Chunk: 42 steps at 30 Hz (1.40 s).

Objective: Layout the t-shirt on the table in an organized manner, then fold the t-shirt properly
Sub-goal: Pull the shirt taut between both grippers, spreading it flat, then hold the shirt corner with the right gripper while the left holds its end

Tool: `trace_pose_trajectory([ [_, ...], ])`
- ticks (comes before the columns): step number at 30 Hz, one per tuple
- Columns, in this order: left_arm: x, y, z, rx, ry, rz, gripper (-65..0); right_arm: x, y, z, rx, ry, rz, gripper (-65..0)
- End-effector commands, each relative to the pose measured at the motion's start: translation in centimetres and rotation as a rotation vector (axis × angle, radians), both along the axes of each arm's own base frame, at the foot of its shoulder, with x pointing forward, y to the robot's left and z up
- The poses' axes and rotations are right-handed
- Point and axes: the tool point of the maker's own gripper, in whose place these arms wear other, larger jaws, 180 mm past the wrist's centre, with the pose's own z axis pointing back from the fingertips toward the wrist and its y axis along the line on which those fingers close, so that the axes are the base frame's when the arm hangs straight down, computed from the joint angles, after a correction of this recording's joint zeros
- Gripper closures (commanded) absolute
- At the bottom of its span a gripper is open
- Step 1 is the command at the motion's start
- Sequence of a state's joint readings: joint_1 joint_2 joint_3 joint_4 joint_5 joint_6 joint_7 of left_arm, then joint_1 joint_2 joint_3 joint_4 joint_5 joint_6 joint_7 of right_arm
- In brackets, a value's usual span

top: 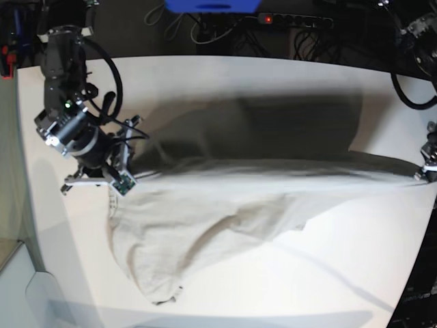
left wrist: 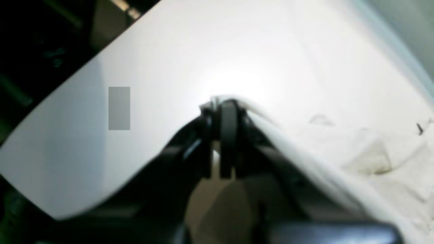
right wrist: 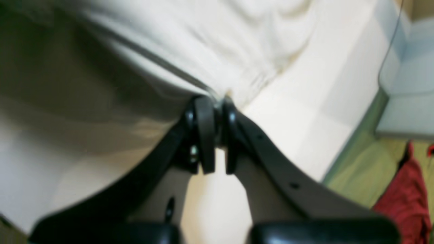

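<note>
Two claws, both pinched shut on the t-shirt (top: 225,205), so we're approx. at the layout stage, nowhere near folding yet. Right claw (right wrist: 217,101) has its jaws closed on a bunched edge of cloth; left claw (left wrist: 223,105) likewise, w/ a thin roll of hem caught at the tips. In the base view the shirt hangs between them as a taut raised line across the table (top: 273,82), casting a wide shadow behind it, while the rest droops down toward the near edge and lies rumpled there.

Done, as far as I can judge: shirt picked up at two ends and stretched. Left: lower it flat, smooth wrinkles, then all folds. Can't tell which part of the shirt each claw holds, hem vs. shoulders.

Room rel. to the shirt: plenty of bare table behind it, toward the far edge, and some in front on the left-arm side. Tight spots: lowest lump of cloth sits near the table's front edge; left claw is right at the table's side edge, so no more stretch that way. Right claw's end has a strip of table beyond it before the side edge.
</note>
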<state>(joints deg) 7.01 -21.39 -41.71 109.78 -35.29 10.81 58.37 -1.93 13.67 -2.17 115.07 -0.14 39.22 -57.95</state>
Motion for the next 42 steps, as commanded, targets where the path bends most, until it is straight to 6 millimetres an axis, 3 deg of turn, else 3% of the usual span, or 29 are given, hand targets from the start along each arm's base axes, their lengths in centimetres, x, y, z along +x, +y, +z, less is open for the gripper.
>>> trace_pose_trajectory([
  [1,0.2,1.2,1.7,0.057,-0.032,0.017,-0.6,-0.4,-0.2,0.0,-0.019,0.001,0.016,0.0],
  [3,0.3,1.4,1.8,0.061,-0.035,0.021,-0.6,-1.9,0.1,-1.4,-0.025,0.05,0.035,0.0],
  [7,0.6,1.5,2.3,0.065,-0.049,0.021,-0.6,-5.3,3.6,-4.1,-0.01,0.148,0.145,-0.1],
  [11,0.7,1.9,2.8,0.085,-0.049,0.019,-0.6,-7.8,7.8,-5.4,0.015,0.204,0.276,-0.6],
  [14,0.9,1.9,3.2,0.085,-0.061,0.019,-0.6,-9.0,10.7,-5.5,0.03,0.215,0.37,-6.5],
  [17,1.0,1.9,3.2,0.085,-0.063,0.019,-0.6,-8.3,12.6,-4.5,0.065,0.183,0.392,-16.5],
  [21,0.9,1.8,2.9,0.078,-0.058,0.02,-0.6,-7.2,12.0,-3.9,0.074,0.161,0.349,-23.2],
  [26,0.8,1.8,2.9,0.077,-0.057,0.021,-0.6,-6.6,9.6,-4.2,0.041,0.177,0.269,-24.8],
  [29,0.8,1.8,2.8,0.076,-0.056,0.022,-0.6,-7.7,8.2,-5.3,0.023,0.228,0.224,-24.8],
  [42,1.0,1.8,3.2,0.078,-0.067,0.022,-0.6,-11.7,8.3,-7.5,0.038,0.332,0.224,-24.8],
])
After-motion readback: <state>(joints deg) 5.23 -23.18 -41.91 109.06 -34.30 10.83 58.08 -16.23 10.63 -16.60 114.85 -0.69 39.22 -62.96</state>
